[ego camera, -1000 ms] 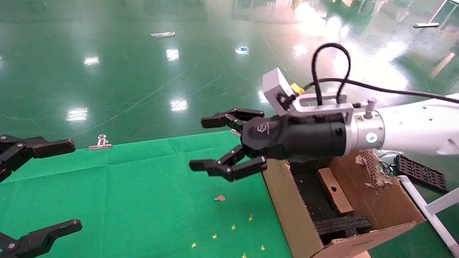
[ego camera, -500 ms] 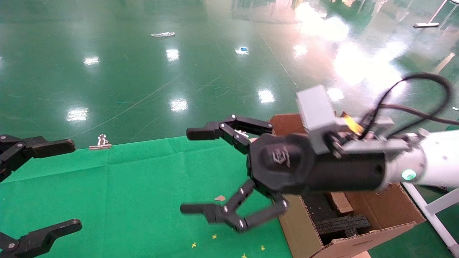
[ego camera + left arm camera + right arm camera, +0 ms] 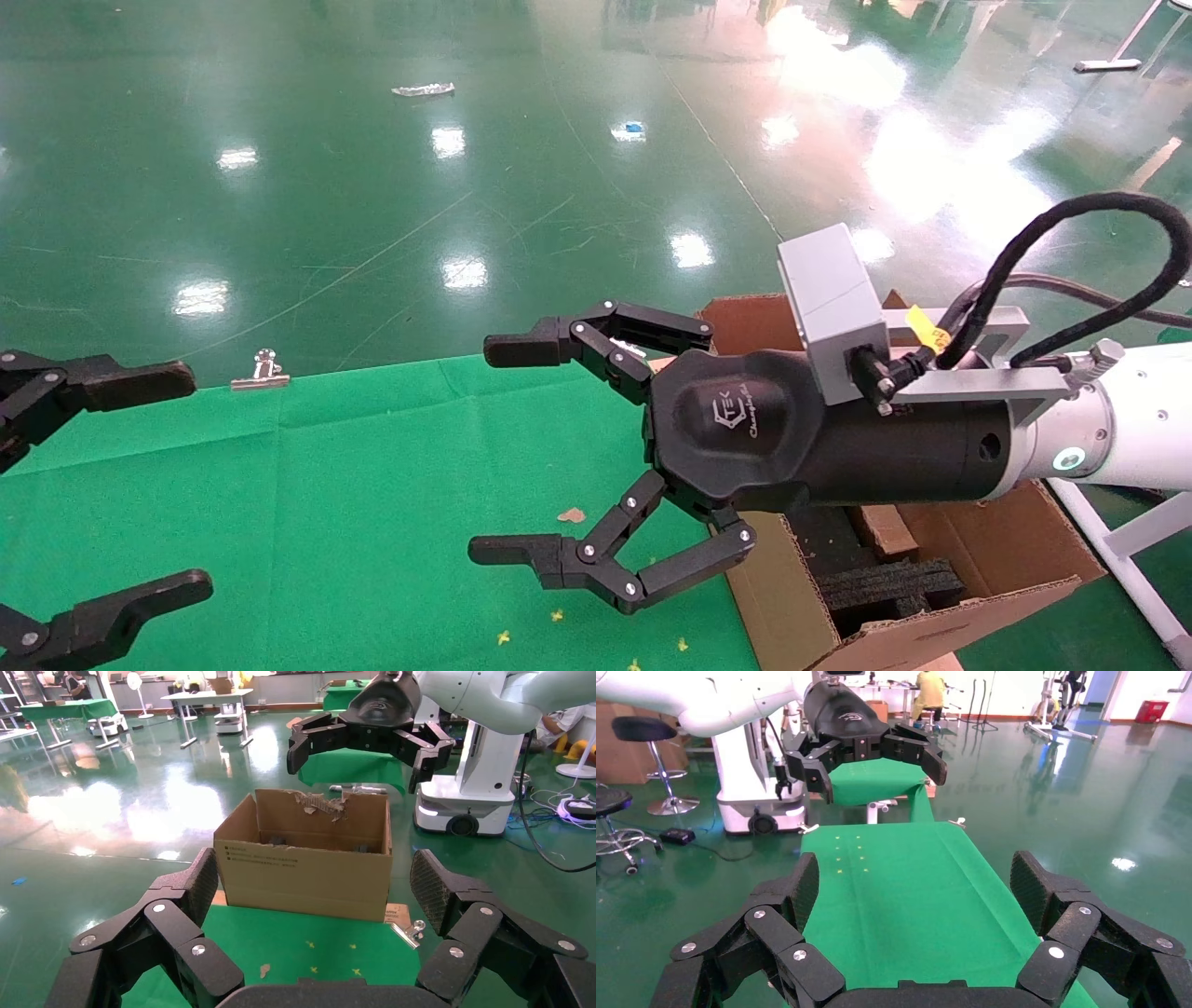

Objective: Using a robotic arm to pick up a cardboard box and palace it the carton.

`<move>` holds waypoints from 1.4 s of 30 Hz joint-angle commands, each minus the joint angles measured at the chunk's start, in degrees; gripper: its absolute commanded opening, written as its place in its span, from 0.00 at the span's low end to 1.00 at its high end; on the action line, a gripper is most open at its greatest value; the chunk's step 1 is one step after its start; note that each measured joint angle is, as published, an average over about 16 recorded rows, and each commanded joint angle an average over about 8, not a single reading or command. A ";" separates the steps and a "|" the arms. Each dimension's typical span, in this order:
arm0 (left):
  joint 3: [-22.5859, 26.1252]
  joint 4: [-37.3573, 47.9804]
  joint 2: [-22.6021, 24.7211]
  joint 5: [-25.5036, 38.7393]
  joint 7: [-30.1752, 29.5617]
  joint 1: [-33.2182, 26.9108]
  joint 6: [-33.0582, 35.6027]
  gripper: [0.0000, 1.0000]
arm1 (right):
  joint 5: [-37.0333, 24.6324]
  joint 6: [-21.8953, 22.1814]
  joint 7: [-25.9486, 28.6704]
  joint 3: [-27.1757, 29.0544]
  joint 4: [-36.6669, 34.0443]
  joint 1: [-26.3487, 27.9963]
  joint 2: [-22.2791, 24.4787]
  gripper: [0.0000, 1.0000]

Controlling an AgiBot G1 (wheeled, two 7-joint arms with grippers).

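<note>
Since a second ago our right tool (image 3: pixel 507 452) has risen higher beside the carton (image 3: pixel 792 615), fingers spread, empty. Our left tool (image 3: pixel 140 480) waits released over the green surface (image 3: pixel 326 485).

Right gripper (image 3: pixel 503 447) higher, nearer, as wide as before.

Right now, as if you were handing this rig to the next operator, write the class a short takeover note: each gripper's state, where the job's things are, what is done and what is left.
Right gripper: open and empty, on the robotic arm, above the green cloth beside the carton.
Left gripper: open and empty, parked at the cloth's left edge.
Cardboard box: inside the carton, leaning among the black foam inserts, partly hidden by the right arm.
Done: the box is in the carton and released.
Left: no other small box shows on the cloth, so probably only parking the right arm.
</note>
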 commanded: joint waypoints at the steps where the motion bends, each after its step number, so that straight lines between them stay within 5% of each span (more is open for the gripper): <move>1: 0.00 0.00 0.00 0.00 0.00 0.00 0.00 1.00 | -0.11 0.04 0.05 -0.29 -0.23 0.26 -0.03 1.00; 42: 0.00 0.00 0.00 0.02 0.00 0.00 0.00 1.00 | -0.57 0.23 0.27 -1.42 -1.12 1.28 -0.20 1.00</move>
